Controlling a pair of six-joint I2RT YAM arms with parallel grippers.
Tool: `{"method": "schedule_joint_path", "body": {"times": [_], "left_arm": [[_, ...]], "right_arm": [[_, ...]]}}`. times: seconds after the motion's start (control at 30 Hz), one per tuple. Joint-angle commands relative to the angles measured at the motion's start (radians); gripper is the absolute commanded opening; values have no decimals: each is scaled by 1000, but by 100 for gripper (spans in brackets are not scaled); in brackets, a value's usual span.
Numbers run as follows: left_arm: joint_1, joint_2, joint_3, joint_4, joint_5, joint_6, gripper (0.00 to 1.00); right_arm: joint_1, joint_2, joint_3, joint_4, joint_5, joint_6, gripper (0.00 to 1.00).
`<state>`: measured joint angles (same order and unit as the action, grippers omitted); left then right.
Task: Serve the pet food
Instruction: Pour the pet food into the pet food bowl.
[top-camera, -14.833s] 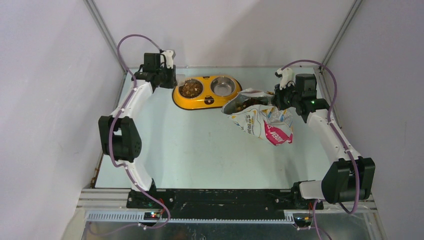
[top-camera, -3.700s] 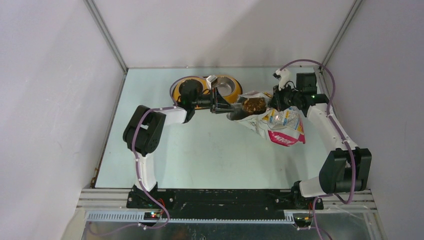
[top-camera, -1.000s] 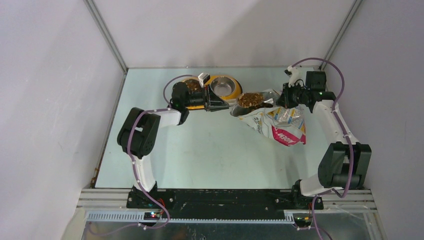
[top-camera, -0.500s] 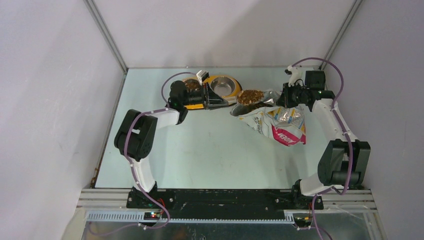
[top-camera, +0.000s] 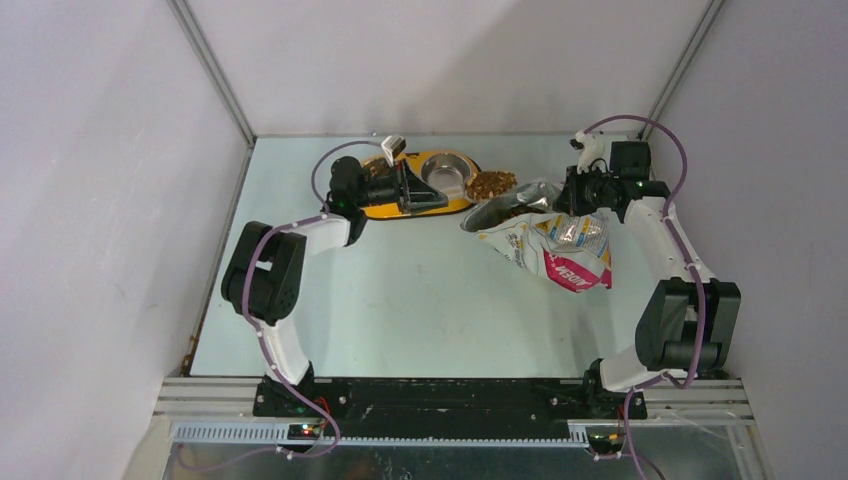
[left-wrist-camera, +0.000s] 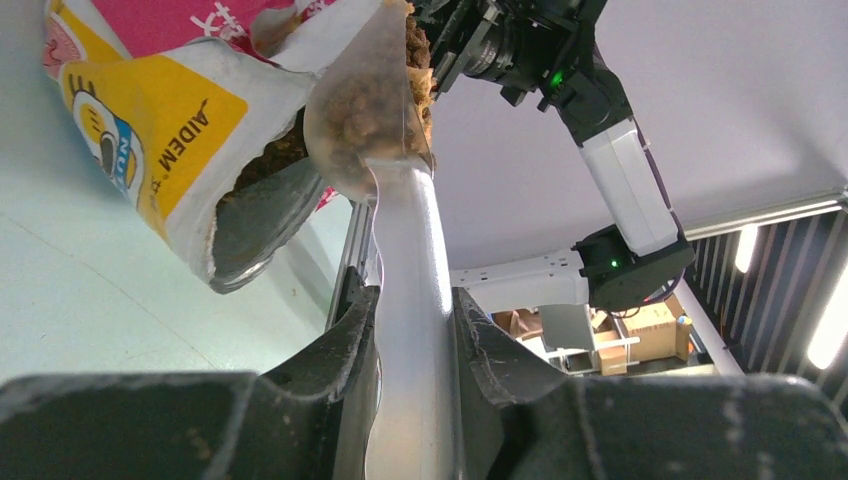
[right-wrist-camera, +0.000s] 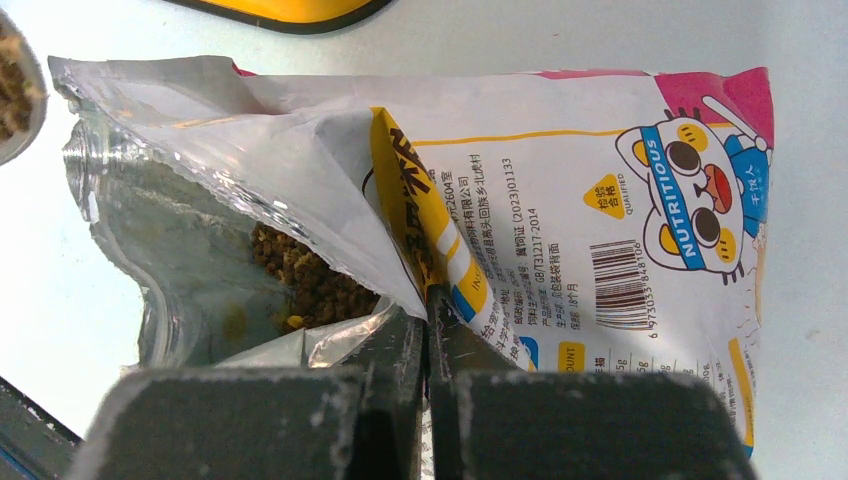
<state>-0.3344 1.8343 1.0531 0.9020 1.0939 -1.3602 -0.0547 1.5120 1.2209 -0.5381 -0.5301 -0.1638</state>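
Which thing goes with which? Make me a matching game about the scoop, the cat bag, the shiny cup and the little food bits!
Things:
1 scoop
2 bag
3 right steel cup
4 kibble

States:
A empty
B brown
C heaped full, its handle in the left pincer
D open, lying on its side, edge nipped by the right pincer

Pairs: 1-C, 2-D, 3-A, 4-B
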Motion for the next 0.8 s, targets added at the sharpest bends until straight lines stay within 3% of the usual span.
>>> {"method": "schedule_joint_path", "body": {"times": [0.0,0.77], "left_arm": [[16,-45,46,-11,-17,52,0],[66,84,152,-30,-36,73,0]], "right_arm": [[-36,23,15,-55,124,-11,0],[-41,25,16,-56,122,-14,0]]}}
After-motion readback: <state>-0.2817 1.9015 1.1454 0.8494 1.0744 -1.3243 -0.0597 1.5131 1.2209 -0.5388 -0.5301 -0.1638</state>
